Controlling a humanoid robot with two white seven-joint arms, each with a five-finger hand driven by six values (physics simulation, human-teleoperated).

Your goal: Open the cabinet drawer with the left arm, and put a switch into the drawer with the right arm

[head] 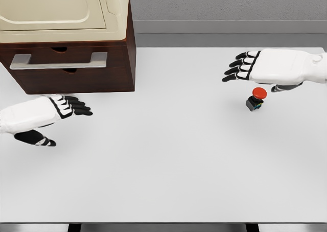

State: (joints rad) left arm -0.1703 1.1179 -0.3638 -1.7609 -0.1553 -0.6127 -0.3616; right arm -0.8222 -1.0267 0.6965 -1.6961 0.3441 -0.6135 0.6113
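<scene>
A dark brown cabinet [120,63] with a cream top stands at the table's back left. Its drawer front carries a long grey handle [59,61] and looks shut. My left hand [61,117] hovers low in front of the cabinet, fingers spread, holding nothing. The switch [256,98], a small black box with a red mushroom button, sits on the white table at the right. My right hand [245,71] floats just above and behind the switch, fingers extended to the left, not touching it.
The white table [168,155] stretches from the cabinet to the front edge. A grey wall runs along the back. A cream appliance-like block [61,9] sits on the cabinet.
</scene>
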